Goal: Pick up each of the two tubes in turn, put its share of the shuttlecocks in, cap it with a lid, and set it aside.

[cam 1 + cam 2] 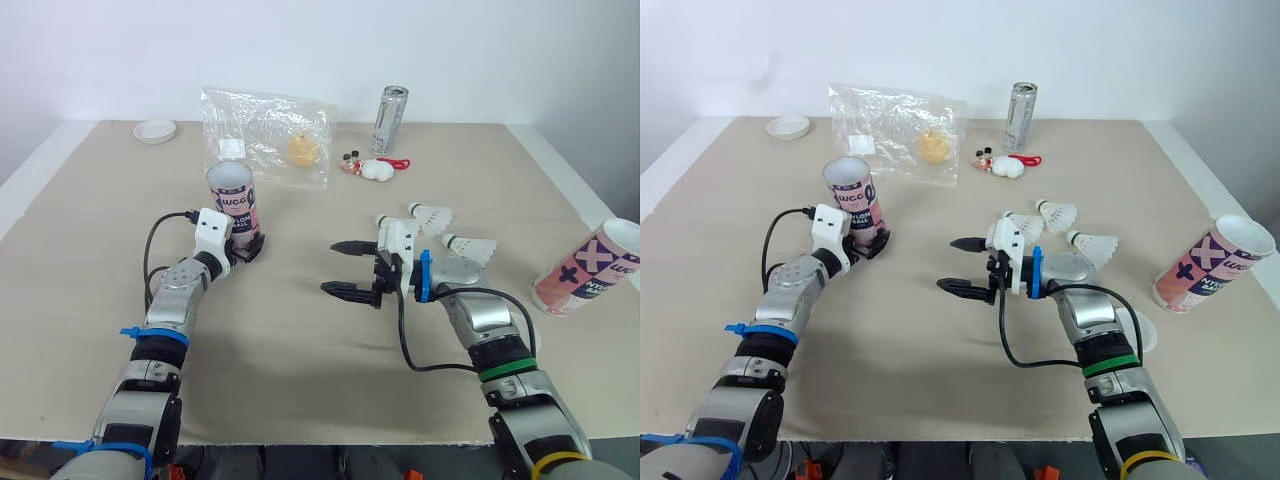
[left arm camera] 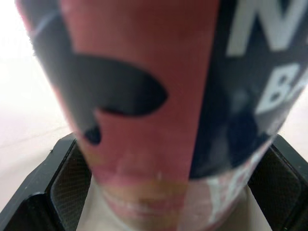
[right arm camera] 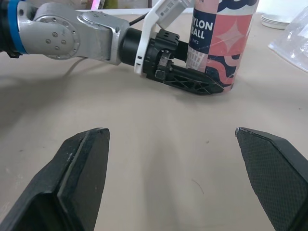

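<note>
Back left, a white lid (image 1: 155,130) is noted near the worktop (image 1: 300,340) edge. The upright tube (image 1: 232,192) is found left of centre, mouth open, in front of a clear plastic bag (image 1: 265,135). Its base is bracketed by the left gripper (image 1: 248,246), jaws closed against the wall as far as can be judged from the left wrist view. The tube is judged light, stiff but crushable, and glossy. A low, moderate grip is advised, kept off the open rim.

At centre, the right gripper (image 1: 332,267) is held over bare worktop, jaws wide and empty. Just right of it, three shuttlecocks (image 1: 432,214) are seen: featherlight, skirts fragile, best taken by the cork. The second tube (image 1: 590,268) is seen upright at the right edge.
</note>
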Tool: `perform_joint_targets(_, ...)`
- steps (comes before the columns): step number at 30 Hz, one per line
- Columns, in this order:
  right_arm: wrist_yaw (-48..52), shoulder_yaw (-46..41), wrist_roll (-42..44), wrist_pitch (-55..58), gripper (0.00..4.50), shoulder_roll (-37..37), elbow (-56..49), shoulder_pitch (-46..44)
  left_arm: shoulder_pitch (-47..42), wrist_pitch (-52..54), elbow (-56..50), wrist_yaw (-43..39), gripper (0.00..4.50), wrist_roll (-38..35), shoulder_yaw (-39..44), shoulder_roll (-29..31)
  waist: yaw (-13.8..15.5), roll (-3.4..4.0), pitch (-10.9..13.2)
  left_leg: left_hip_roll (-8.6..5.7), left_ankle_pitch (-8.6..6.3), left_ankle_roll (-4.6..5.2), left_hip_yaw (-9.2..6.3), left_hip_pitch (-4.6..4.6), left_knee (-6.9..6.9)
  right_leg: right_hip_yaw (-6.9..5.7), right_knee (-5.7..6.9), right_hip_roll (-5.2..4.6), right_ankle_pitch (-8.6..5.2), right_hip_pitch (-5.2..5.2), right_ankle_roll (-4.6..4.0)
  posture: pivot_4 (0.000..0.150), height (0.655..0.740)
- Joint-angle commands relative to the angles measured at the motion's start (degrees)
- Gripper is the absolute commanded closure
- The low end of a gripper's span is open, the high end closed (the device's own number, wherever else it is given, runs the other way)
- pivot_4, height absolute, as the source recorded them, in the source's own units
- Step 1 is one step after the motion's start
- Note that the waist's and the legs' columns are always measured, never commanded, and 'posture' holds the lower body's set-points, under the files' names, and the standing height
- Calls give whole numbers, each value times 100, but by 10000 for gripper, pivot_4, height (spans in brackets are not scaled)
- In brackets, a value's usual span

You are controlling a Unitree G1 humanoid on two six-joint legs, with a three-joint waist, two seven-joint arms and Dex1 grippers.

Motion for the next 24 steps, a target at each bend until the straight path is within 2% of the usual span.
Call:
perform_joint_targets(1, -43, -151, 37, -71, 106, 7, -228, -114, -159, -234, 310, -113, 0, 14, 48, 6, 0, 0, 0, 0, 0, 0, 0, 0, 0, 0, 0, 0, 0, 0, 0, 1500, 7400)
perform_joint_targets(4, -51, -147, 49, -41, 106, -7, -249, -121, -277, -343, 556, -199, 0, -5, 74, 4, 0, 0, 0, 0, 0, 0, 0, 0, 0, 0, 0, 0, 0, 0, 0, 1500, 7400)
perform_joint_targets(5, -54, -143, 51, -32, 0, -12, -262, -117, -295, -376, 603, -225, 5130, -7, 77, 2, 0, 0, 0, 0, 0, 0, 0, 0, 0, 0, 0, 0, 0, 0, 0, 1500, 7400)
perform_joint_targets(8, -84, -149, 70, 1, 0, -6, -320, -86, -275, -430, 644, -255, 13500, -18, 112, -4, 0, 0, 0, 0, 0, 0, 0, 0, 0, 0, 0, 0, 1, 0, 1, 1500, 7400)
perform_joint_targets(14, -239, -237, 128, 137, 0, -9, -489, 11, -53, -461, 242, -211, 13994, -8, 154, 57, -3, 0, 0, 0, 0, 0, 0, -1, 0, 1, 0, 0, 0, 0, 2, 1500, 7400)
perform_joint_targets(17, -621, -439, 242, 421, 0, 25, -768, 153, 177, -473, -236, -325, 13994, 148, -28, 164, -2, 0, 0, 0, 0, 0, 0, -1, -2, 2, 0, 0, -1, -1, 2, 1500, 7400)
perform_joint_targets(24, -2543, -1301, 598, 2052, 0, 78, -2635, 1182, 1100, -26, -2558, -1453, 13994, 491, -943, 887, 6, 1, 0, 1, -6, -9, -5, -22, -8, 0, 2, -3, -4, -17, -24, 1500, 7400)
